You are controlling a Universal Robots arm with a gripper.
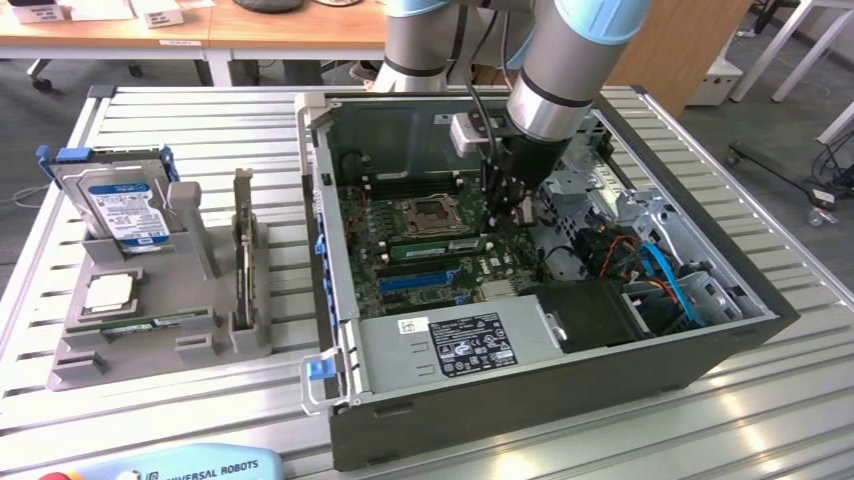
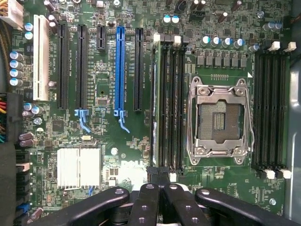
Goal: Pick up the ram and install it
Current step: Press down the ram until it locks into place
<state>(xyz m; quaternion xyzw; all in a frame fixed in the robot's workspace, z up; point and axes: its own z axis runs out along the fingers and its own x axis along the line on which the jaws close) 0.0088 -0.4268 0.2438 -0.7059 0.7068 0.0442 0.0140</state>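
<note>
One ram (image 1: 430,243), a narrow green stick, stands in a slot of the motherboard beside the empty processor socket (image 1: 430,212) inside the open computer case (image 1: 534,400). In the wrist view this ram (image 2: 155,103) sits in the outermost of the black memory slots (image 2: 171,103), next to the socket (image 2: 218,120). My gripper (image 1: 514,213) hangs inside the case just above the board, close to one end of those slots. Its fingers (image 2: 159,174) are shut together with nothing between them. A second ram (image 1: 140,325) lies flat in the grey fixture on the exterior view's left.
The grey fixture (image 1: 80,365) also carries a hard drive (image 1: 123,205), a square silver processor (image 1: 110,290) and an upright expansion card (image 1: 243,260). The case holds a power supply (image 1: 454,345), cables (image 1: 661,275) and another bank of memory slots (image 2: 270,108). Expansion slots (image 2: 120,66) lie in front of the ram in the exterior view.
</note>
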